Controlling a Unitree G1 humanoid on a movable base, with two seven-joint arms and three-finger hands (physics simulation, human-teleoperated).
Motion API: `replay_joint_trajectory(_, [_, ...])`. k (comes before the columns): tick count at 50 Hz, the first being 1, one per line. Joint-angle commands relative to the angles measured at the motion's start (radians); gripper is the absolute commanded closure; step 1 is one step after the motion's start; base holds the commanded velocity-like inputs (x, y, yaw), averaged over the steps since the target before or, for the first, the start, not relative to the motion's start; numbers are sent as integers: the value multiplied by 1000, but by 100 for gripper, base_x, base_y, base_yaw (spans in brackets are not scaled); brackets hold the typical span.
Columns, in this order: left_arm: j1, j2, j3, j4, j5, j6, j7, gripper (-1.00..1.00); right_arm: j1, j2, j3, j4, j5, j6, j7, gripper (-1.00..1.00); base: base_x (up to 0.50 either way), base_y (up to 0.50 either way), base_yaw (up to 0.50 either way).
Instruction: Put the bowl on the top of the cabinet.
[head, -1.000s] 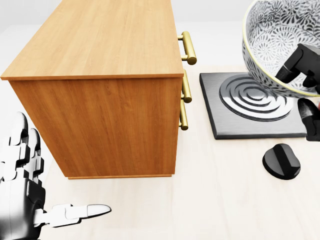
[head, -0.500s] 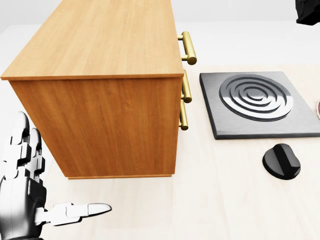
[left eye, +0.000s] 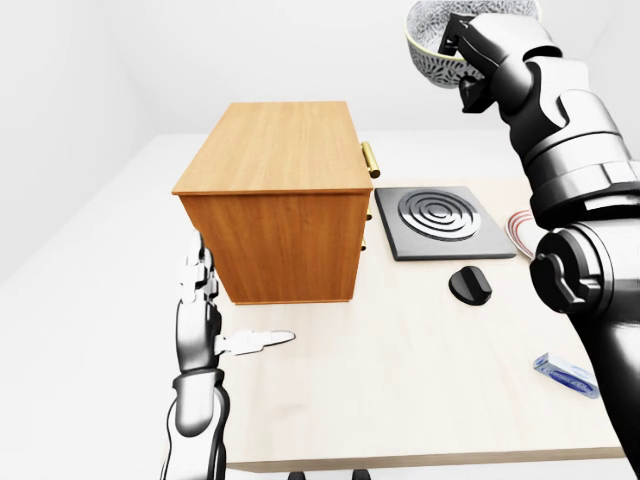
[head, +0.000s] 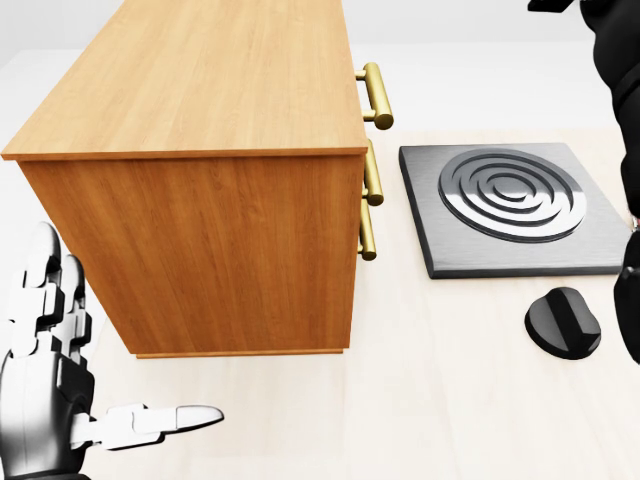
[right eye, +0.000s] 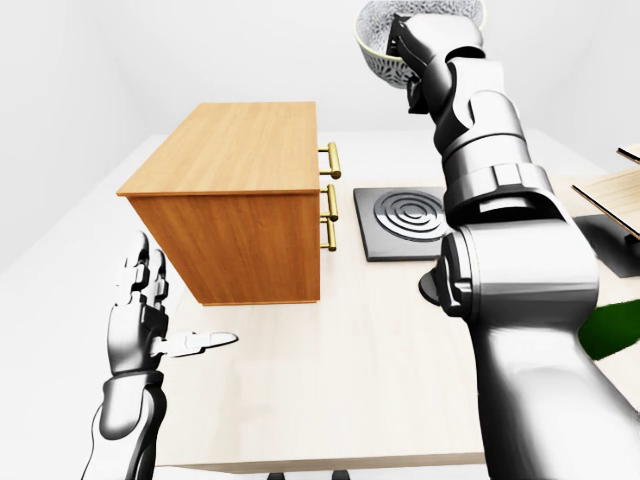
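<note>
A grey-and-white patterned bowl hangs high in the air, above and to the right of the wooden cabinet in the left-eye view. My right hand is shut on the bowl's rim, fingers inside and thumb under the outer wall. The bowl does not show in the head view, where only my dark right arm runs down the right edge beside the cabinet's flat top. My left hand is open and empty, low at the left beside the cabinet's side wall.
To the right of the cabinet, past its brass handles, a square burner plate lies on the pale table with a black knob below it. A striped plate edge and a blue object lie further right.
The right hand has lifted the bowl upward, out of the head view's top right. The burner plate now shows uncovered. The left hand has not moved.
</note>
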Motion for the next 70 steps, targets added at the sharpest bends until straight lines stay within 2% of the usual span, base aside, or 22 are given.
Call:
replay_joint_trajectory(1, [0, 2, -2, 6, -1, 0, -6, -100, -65, 102, -8, 19, -60, 0, -26, 100, 0, 0, 0])
replay_joint_trajectory(11, [14, 2, -7, -9, 0, 0, -15, -100, -69, 185, -2, 15, -10, 0, -23, 100, 0, 0, 0])
replay_joint_trajectory(36, [2, 1, 4, -1, -8, 0, -20, -100, -81, 326, 38, 6, 20, 0, -15, 100, 0, 0, 0])
replay_joint_trajectory(70, [13, 3, -4, -3, -7, 0, -32, -100, -39, 446, 74, -8, 4, 0, -23, 100, 0, 0, 0])
